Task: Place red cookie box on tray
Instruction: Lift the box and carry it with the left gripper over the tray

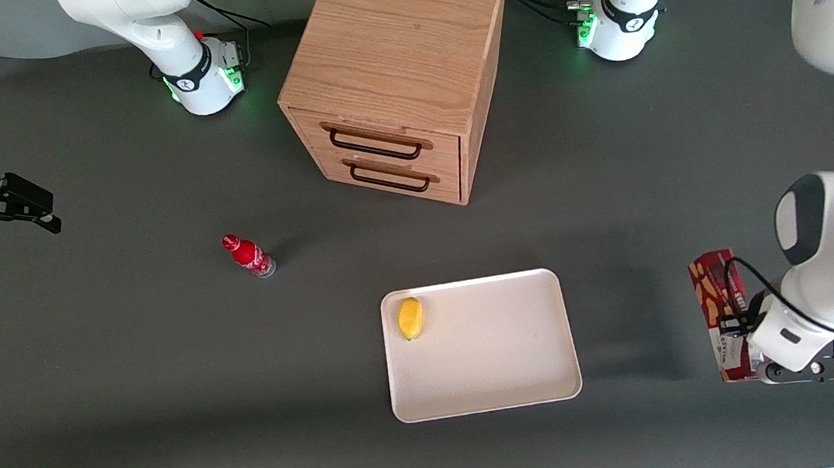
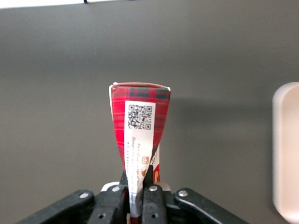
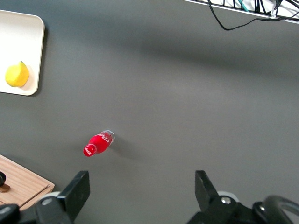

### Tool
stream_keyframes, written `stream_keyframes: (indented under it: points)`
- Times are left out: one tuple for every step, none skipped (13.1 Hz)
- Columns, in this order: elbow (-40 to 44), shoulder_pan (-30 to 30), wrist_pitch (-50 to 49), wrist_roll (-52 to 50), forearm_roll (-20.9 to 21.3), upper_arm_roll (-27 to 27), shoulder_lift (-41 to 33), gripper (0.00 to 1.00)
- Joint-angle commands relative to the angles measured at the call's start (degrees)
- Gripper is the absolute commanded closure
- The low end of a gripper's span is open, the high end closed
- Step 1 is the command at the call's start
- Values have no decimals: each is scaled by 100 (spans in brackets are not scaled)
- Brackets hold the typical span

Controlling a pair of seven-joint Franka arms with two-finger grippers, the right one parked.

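Note:
The red cookie box (image 1: 712, 296) is a long, dark-red plaid box at the working arm's end of the table, well apart from the tray. My gripper (image 1: 736, 324) is over it, shut on the box from above. In the left wrist view the red cookie box (image 2: 140, 121) stands on its narrow edge, its white QR label facing up, pinched between my gripper's (image 2: 138, 186) fingers (image 2: 153, 198). Whether it touches the table I cannot tell. The tray (image 1: 492, 358) is cream-white and lies near the table's middle; its rim (image 2: 286, 149) shows in the left wrist view.
A yellow lemon (image 1: 410, 318) lies in a corner of the tray. A small red bottle (image 1: 249, 255) lies on the table toward the parked arm's end. A wooden two-drawer cabinet (image 1: 399, 65) stands farther from the front camera than the tray.

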Motion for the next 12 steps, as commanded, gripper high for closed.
stream_keyframes:
  points:
    - [112, -300, -973, -454, 13, -207, -698, 100]
    - [138, -484, -1123, -744, -13, -295, -838, 100]
    - [147, -660, -1159, -1051, -57, -330, -866, 100]
    - [200, -932, -1134, -1419, -57, -339, -866, 100]
    - [313, -1169, -1072, -1728, -57, -322, -831, 100]
    - [401, -1337, -1002, -1913, -57, -296, -761, 100]
    - [394, -1478, -775, -2115, -49, -287, -622, 100]
    - [359, -1592, -503, -2361, -14, -269, -446, 100]
    - [358, -1724, -300, -2503, 30, -252, -244, 100]
    - [350, -1830, -55, -2583, 83, -234, -33, 100]
    - [341, -1857, 165, -2670, 144, -234, 160, 100]
    - [332, -1918, 350, -2758, 162, -234, 371, 100]
